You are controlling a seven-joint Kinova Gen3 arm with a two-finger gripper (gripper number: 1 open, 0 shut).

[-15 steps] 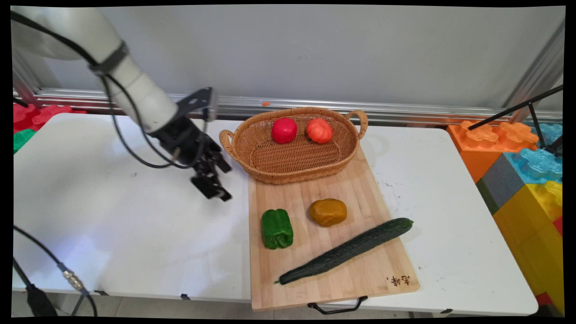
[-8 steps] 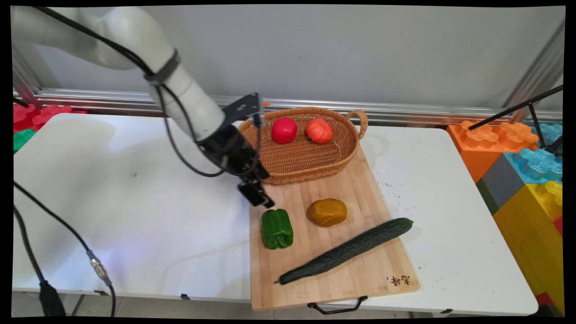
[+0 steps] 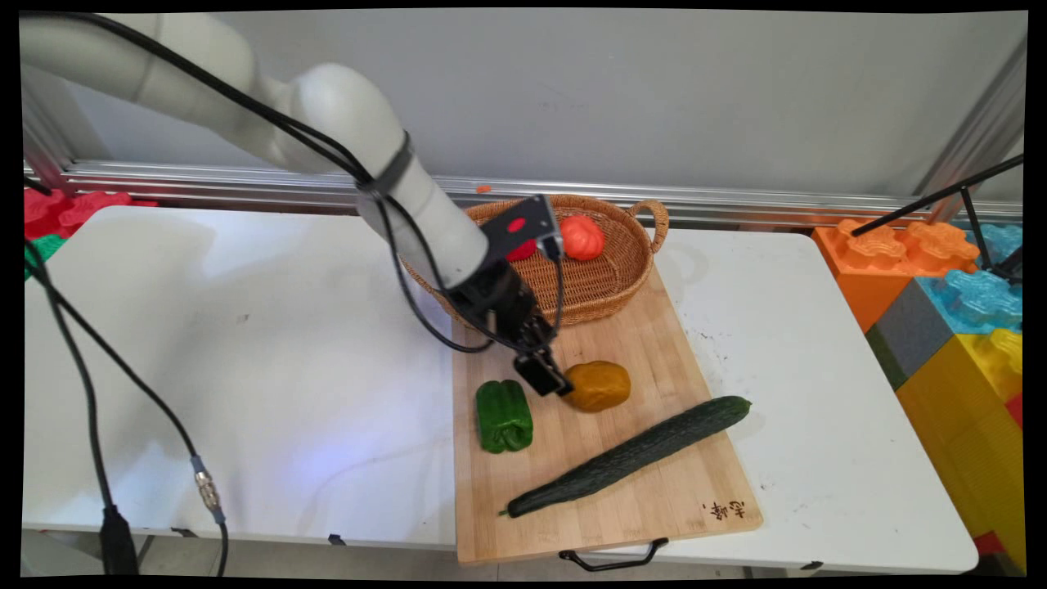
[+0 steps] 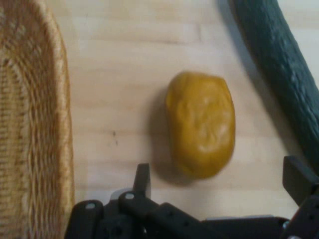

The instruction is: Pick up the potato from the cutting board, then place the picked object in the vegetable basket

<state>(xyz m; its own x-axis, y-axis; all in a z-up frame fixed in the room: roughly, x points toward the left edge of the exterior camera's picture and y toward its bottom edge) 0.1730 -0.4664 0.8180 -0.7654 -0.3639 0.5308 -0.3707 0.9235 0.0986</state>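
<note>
My gripper (image 3: 544, 378) hangs open over the wooden cutting board (image 3: 654, 343), just left of a yellow-brown potato (image 3: 599, 385). In the hand view the potato (image 4: 201, 123) lies just ahead of my gripper (image 4: 219, 184), its near end between the two spread fingertips (image 4: 142, 179), untouched. A green bell pepper (image 3: 504, 415) sits to the gripper's lower left. A long dark cucumber (image 3: 630, 455) lies diagonally across the board's near half, and the cucumber (image 4: 279, 64) also runs along the hand view's right side. Behind stands the wicker basket (image 3: 609, 286).
The basket holds a red tomato (image 3: 518, 249), partly hidden by the arm, and an orange fruit (image 3: 582, 236). Large coloured blocks (image 3: 949, 294) stack at the right with a black tripod leg (image 3: 941, 196). Red and green blocks (image 3: 57, 213) sit far left. Black cables (image 3: 106, 409) hang at left.
The arm has swung right, from over the bare table across the board's left edge to beside the potato. The vegetables have not moved.
</note>
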